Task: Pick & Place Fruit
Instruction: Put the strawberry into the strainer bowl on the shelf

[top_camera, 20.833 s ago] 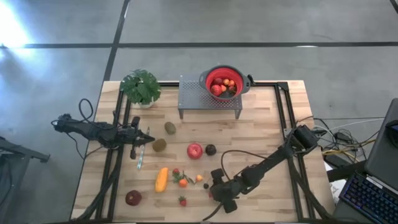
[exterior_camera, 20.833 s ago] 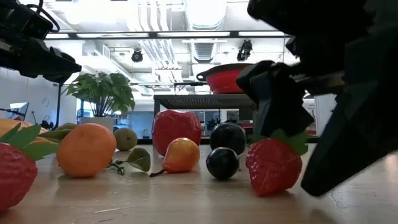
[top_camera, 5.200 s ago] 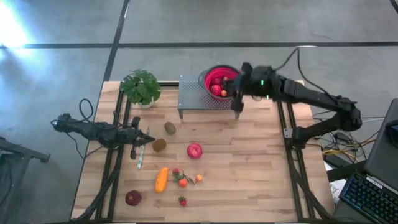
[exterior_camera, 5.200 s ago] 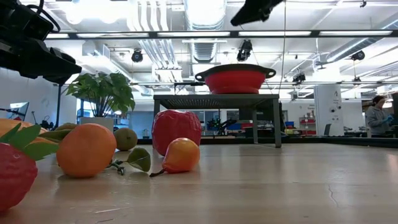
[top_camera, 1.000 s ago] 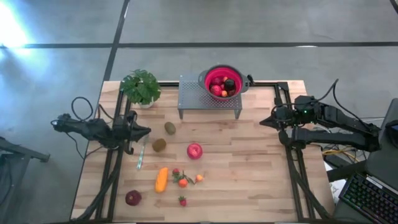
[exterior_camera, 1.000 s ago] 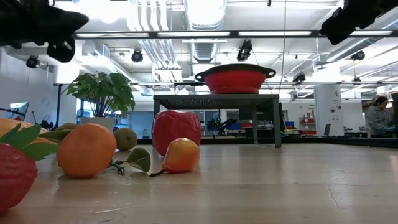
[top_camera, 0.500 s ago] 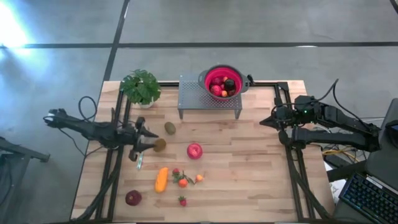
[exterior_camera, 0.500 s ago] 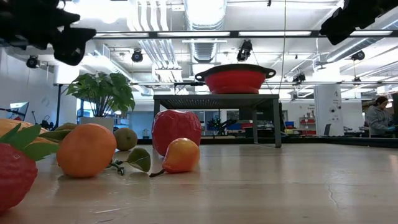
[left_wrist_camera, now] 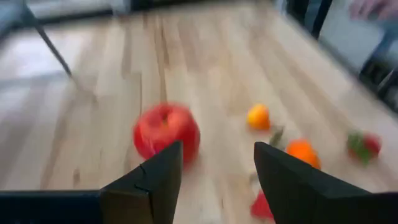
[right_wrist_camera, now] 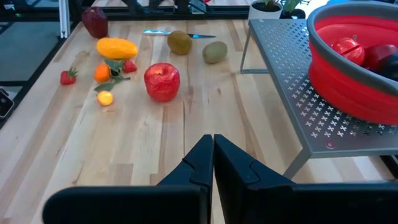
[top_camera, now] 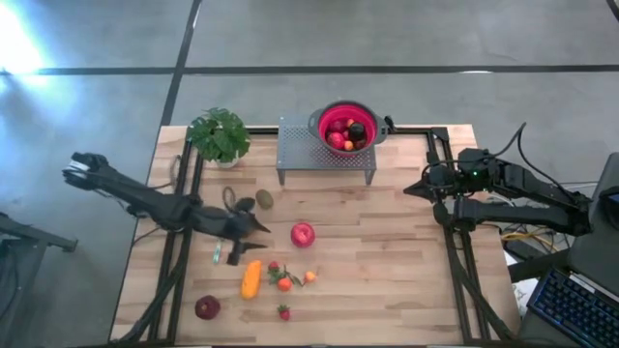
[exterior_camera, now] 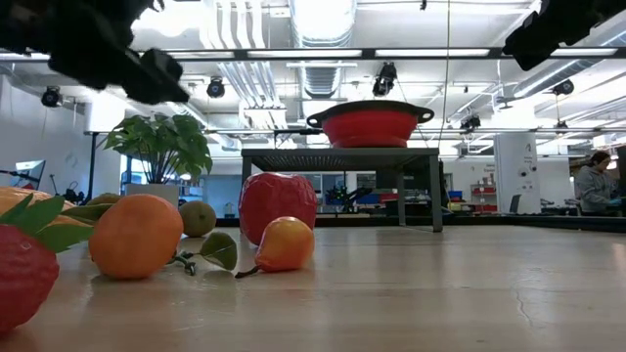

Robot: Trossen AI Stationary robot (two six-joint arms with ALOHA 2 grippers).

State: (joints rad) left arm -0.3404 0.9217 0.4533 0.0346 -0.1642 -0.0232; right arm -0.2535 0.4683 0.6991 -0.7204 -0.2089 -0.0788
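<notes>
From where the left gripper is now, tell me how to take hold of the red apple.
Grip the red apple across its round middle, coming down from above. The left gripper, open and empty, is well above the table, to the left of it; the apple stands alone on the table, sides clear, so the fingers should fit.

Table: pale planked wood, matt, visible grain. Rack: grey perforated metal, matt. Colander: red, smooth, plastic-looking. Apple: red, glossy. Kiwis: dull brown. Gripper fingers: black, matt.
</notes>
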